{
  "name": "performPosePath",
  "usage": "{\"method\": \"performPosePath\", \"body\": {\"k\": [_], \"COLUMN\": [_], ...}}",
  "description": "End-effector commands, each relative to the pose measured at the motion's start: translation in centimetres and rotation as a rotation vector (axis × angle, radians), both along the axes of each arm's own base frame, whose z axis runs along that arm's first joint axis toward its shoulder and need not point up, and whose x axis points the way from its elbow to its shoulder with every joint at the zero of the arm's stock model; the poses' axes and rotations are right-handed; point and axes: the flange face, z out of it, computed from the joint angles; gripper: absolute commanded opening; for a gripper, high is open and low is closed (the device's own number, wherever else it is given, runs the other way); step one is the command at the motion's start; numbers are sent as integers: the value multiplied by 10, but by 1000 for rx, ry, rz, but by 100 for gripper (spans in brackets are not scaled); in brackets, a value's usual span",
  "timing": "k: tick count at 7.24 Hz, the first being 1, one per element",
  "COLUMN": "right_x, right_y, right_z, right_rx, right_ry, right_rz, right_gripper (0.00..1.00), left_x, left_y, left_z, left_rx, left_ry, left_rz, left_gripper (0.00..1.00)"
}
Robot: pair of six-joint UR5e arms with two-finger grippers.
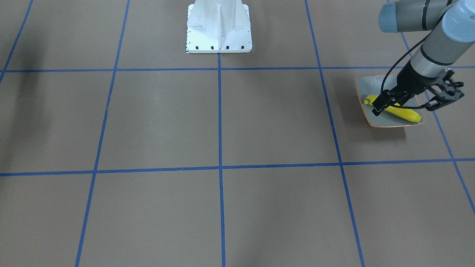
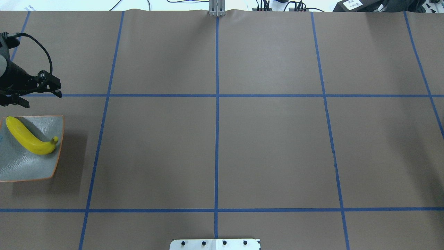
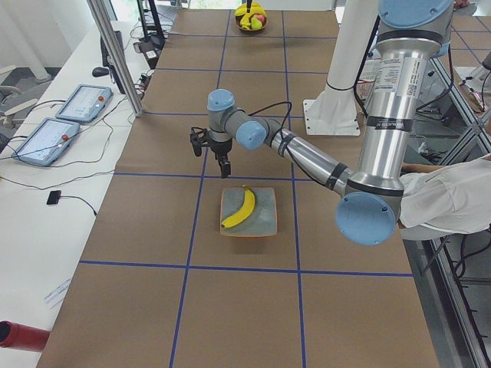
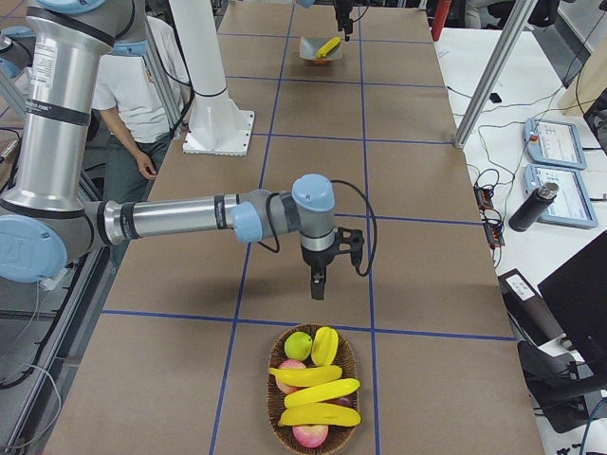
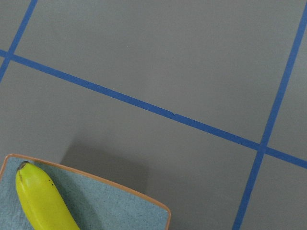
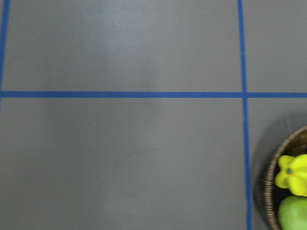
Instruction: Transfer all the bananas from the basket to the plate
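One yellow banana (image 2: 31,137) lies diagonally on the square grey-green plate (image 2: 20,166) at the table's left end, and it also shows in the left wrist view (image 5: 43,201). My left gripper (image 1: 403,107) hovers open and empty well above the plate, beyond the banana (image 1: 406,114). The wicker basket (image 4: 355,379) at the opposite end holds three bananas (image 4: 313,393) among apples and green fruit. My right gripper (image 4: 318,287) hangs over the table just short of the basket; it is open.
The white robot base (image 1: 219,26) stands mid-table at the robot's edge. A person in a white shirt (image 4: 133,85) stands behind the base. Tablets (image 3: 46,138) and cables lie on the side bench. The basket rim (image 6: 269,191) edges the right wrist view.
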Motion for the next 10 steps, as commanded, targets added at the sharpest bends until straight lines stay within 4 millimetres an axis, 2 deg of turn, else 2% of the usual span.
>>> {"method": "performPosePath", "body": {"k": [1, 2, 3, 5, 6, 7, 8, 10], "right_x": [51, 53, 52, 50, 50, 50, 50, 51], "right_y": [62, 74, 79, 87, 94, 91, 87, 91], "right_z": [109, 141, 152, 161, 177, 183, 177, 178], "right_rx": [11, 2, -8, -44, -24, -10, -4, 15], "right_ry": [-31, -44, -52, -76, -76, -79, -87, -82], "right_rz": [96, 109, 132, 145, 147, 168, 179, 154], "right_gripper": [100, 100, 100, 100, 100, 72, 1, 0], "left_x": [-1, -2, -4, -5, -5, -6, -7, -9], "left_y": [4, 6, 9, 9, 9, 11, 12, 13], "left_z": [-4, -12, -14, -17, -16, -21, -21, -25], "left_rx": [10, 12, 9, 4, 1, 8, 10, 15], "left_ry": [28, 35, 37, 40, 39, 45, 46, 50], "left_rz": [19, 7, -4, -12, -13, -14, -14, -16], "left_gripper": [100, 100, 100, 100, 100, 100, 100, 100]}}
